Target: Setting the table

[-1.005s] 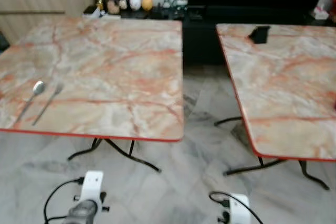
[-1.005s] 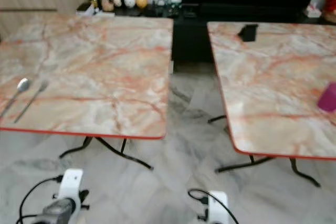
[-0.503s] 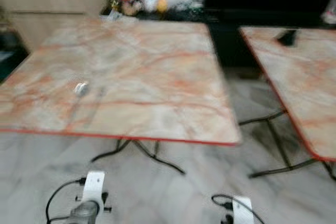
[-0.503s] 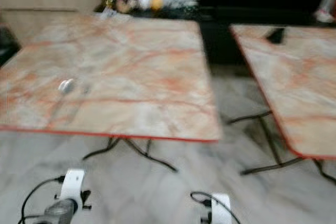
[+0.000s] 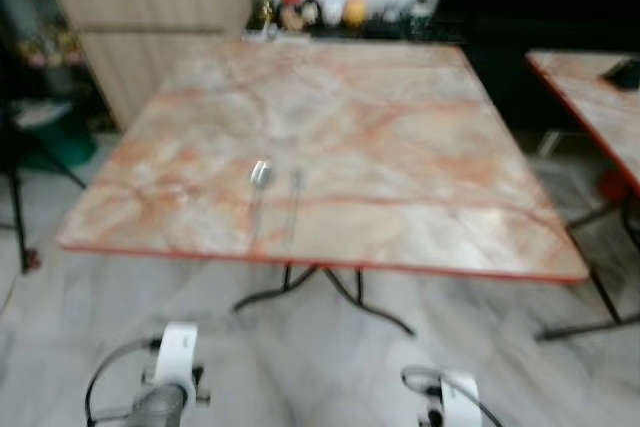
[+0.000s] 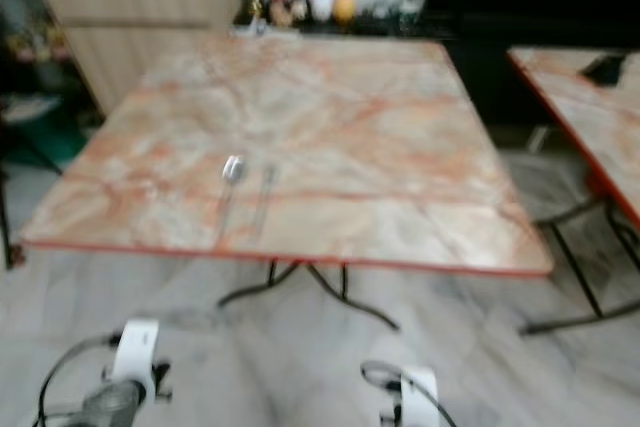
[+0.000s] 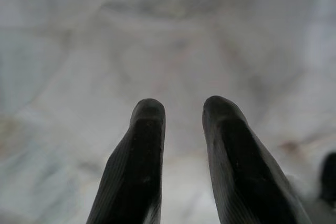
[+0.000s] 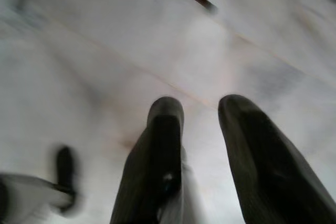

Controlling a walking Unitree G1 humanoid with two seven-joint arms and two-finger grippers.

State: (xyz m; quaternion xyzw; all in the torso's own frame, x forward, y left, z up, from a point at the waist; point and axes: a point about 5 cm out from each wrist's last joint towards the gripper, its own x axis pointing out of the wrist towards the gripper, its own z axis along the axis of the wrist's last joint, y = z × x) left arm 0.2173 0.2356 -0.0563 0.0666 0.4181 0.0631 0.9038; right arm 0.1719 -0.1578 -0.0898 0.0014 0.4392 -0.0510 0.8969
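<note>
Marble-top table (image 5: 400,157) is mostly bare, so there's loads of room to reach in from the near edge. The only stuff on it is a spoon (image 5: 259,179) and a fork (image 5: 294,202), lying side by side near the front, just left of centre. The far edge is crowded by a row of small ornaments (image 5: 320,12) on the low unit behind. There's an open floor gap between this table and the 2nd table (image 5: 600,107) on the right. A cabinet (image 5: 150,37) and a dark stand (image 5: 15,197) block the left side.
</note>
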